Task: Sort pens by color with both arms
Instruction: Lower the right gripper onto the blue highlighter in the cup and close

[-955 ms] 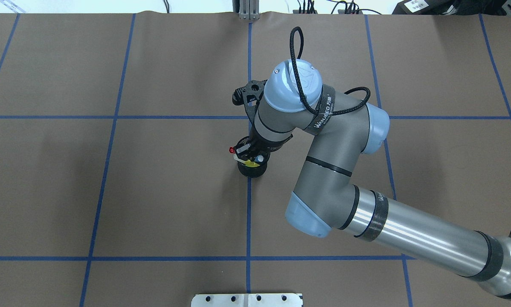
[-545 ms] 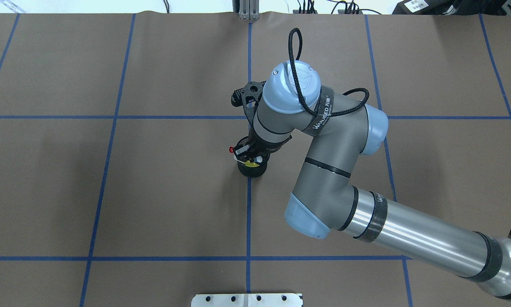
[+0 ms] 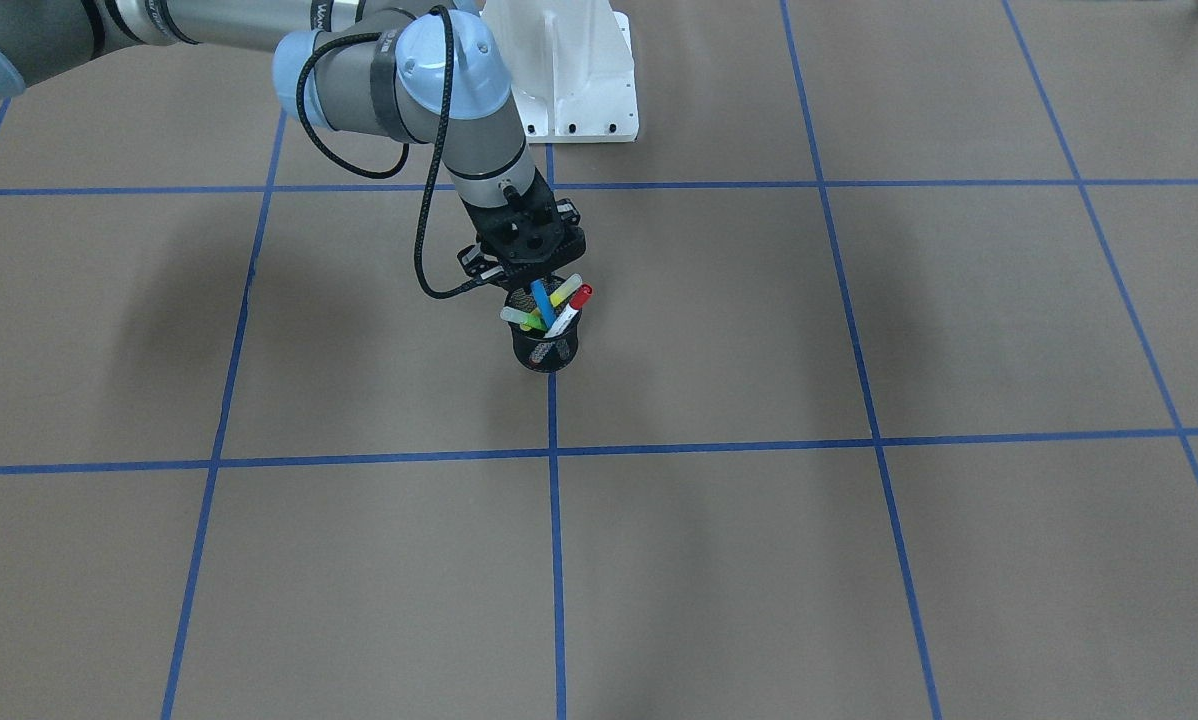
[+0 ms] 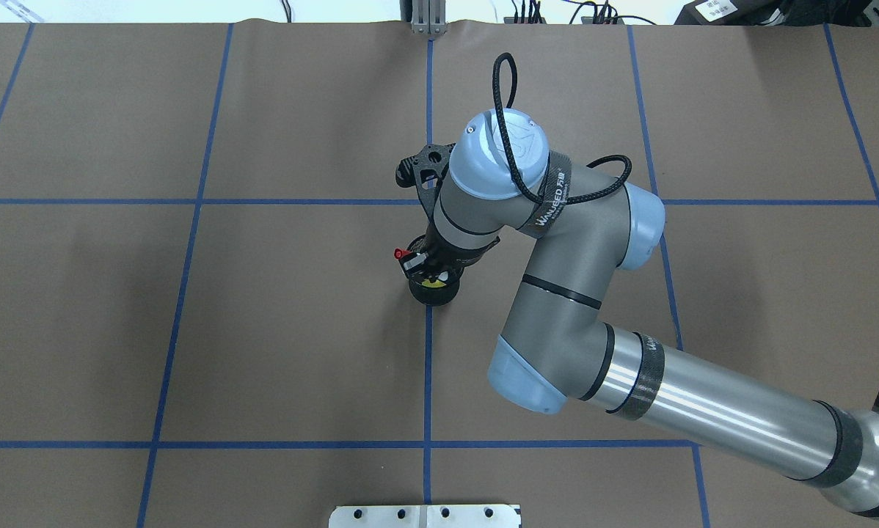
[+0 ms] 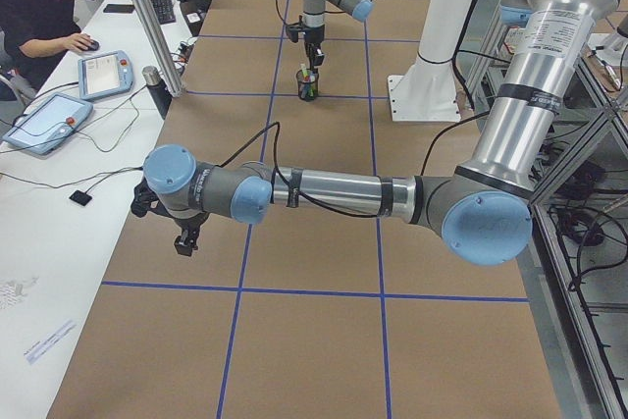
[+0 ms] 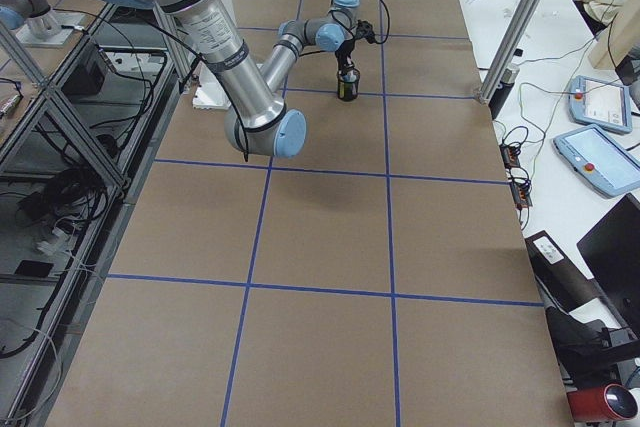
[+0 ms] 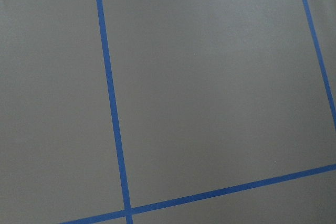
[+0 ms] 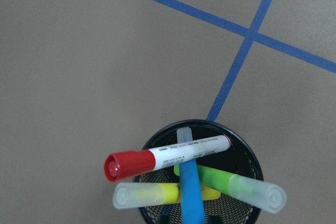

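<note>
1. The desk (image 4: 300, 330) is covered with a matte brown sheet, marked off into large squares by strips of blue tape (image 4: 427, 367).
2. A small round cup (image 8: 247, 150) of black wire mesh stands on one of the tape lines near the middle of the desk.
3. All four pens stand in the cup, leaning across one another and fanned out above its rim.
4. The red-capped pen (image 8: 173, 156) has a smooth white barrel with small print and a ridged, glossy red cap; it lies crosswise over the others.
5. The blue pen (image 8: 190, 192) is a plain blue cylinder with a pale, see-through end and stands the most upright.
6. The green pen (image 8: 231, 182) and the yellow highlighter (image 8: 152, 194) each have a bright body under a frosted clear cap, and they lean to opposite sides.
7. The right arm (image 4: 557, 293), grey and polished silver tubes with rounded light-blue caps and a braided black cable (image 3: 424, 230), bends down over the cup.
8. Its black right end effector (image 3: 534, 275) hangs right at the pen tops; it is partly open.
9. The left arm (image 5: 334, 191) stretches low over bare desk, well apart from the cup; I cannot tell the state of the left end effector (image 5: 184, 242).
</note>
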